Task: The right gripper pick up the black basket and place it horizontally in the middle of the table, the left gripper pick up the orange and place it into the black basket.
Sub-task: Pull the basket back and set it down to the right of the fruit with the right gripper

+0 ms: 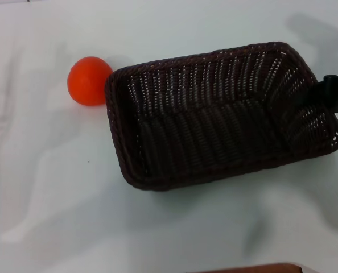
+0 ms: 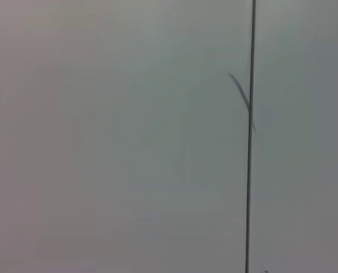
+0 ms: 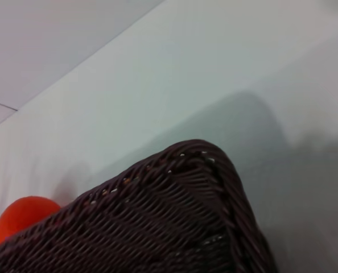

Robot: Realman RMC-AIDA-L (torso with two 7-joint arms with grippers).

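The black basket (image 1: 214,114) lies lengthwise across the middle of the white table (image 1: 55,199), its open side up and its right end a little raised. My right gripper (image 1: 330,94) reaches in from the right edge and is shut on the basket's right rim; only part of it shows. The orange (image 1: 89,80) sits on the table just beyond the basket's left end, close to its corner. In the right wrist view the basket's woven corner (image 3: 157,227) fills the lower part and the orange (image 3: 24,216) peeks out behind it. The left gripper is out of view.
A brown edge (image 1: 254,268) shows at the bottom of the head view. The left wrist view shows only a plain grey surface with a thin dark line (image 2: 250,170). Bare table lies in front of and to the left of the basket.
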